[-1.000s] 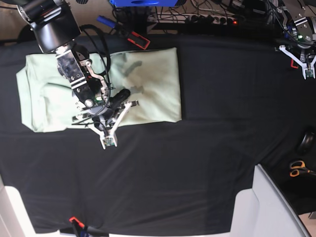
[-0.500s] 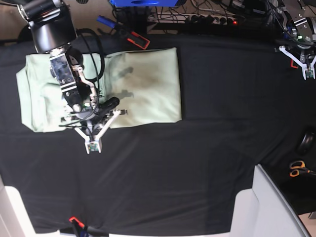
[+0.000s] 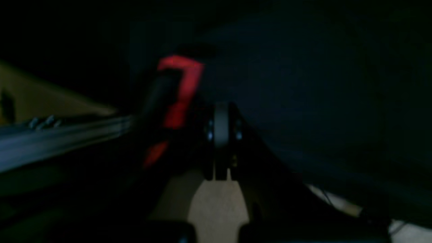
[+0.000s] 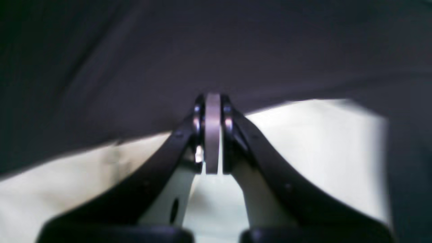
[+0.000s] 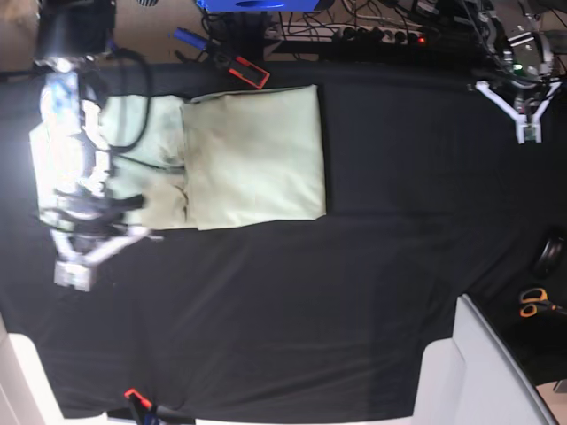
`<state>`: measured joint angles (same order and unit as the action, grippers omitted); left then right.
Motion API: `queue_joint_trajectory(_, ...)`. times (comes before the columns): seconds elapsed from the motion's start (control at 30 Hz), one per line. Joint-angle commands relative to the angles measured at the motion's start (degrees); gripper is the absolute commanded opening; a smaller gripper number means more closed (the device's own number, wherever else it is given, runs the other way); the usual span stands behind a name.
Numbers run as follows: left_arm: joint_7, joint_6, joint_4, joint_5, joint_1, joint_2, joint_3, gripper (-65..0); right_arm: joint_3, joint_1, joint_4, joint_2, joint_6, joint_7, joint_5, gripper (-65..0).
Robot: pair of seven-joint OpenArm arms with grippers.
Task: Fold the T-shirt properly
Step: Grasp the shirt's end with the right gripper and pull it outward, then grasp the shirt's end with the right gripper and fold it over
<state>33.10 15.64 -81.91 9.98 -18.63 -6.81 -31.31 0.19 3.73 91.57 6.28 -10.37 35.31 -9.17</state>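
Observation:
The pale mint-green T-shirt (image 5: pixel 252 155) lies folded flat on the black cloth at the upper left, with its right part forming a neat rectangle. My right gripper (image 5: pixel 73 273) hangs blurred just past the shirt's lower left corner, over black cloth. In the right wrist view that gripper (image 4: pixel 212 101) is shut with nothing between its pads, and the T-shirt (image 4: pixel 310 135) shows pale beneath it. My left gripper (image 5: pixel 529 131) sits far off at the upper right, also shut. The left wrist view is dark; there the left gripper (image 3: pixel 221 116) is closed beside a red blur (image 3: pixel 179 91).
A red-and-black clamp (image 5: pixel 248 71) lies at the shirt's top edge. Cables and a power strip (image 5: pixel 381 35) run along the back. Orange-handled scissors (image 5: pixel 534 302) and a dark round object (image 5: pixel 549 254) lie at the right edge. A white panel (image 5: pixel 483 372) stands bottom right.
My right arm has swung left, carrying its shut gripper off the shirt's middle to its lower left corner. The shirt's centre is now uncovered. The left gripper has shifted slightly down and left.

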Motion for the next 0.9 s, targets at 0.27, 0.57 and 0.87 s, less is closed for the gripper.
queue_joint_trajectory(0.27, 9.84, 3.83, -8.51, -26.99, -1.37, -1.32, 2.26, -61.3, 14.36, 9.24, 4.74, 2.29, 0.83, -0.54, -0.46, -51.1)
queue_joint_trajectory(0.57, 13.71, 8.41, -9.3, -39.82, -1.45, -4.31, 2.26, -18.6, 26.14, 8.1, 1.75, 2.02, 19.56, 1.92, -0.55, -27.9)
queue_joint_trajectory(0.87, 11.34, 8.41, -9.74, -30.68, -3.21, -5.81, 1.73, -25.7, 50.58, -4.47, -18.03, 4.75, 50.37, 11.33, -0.46, -3.6)
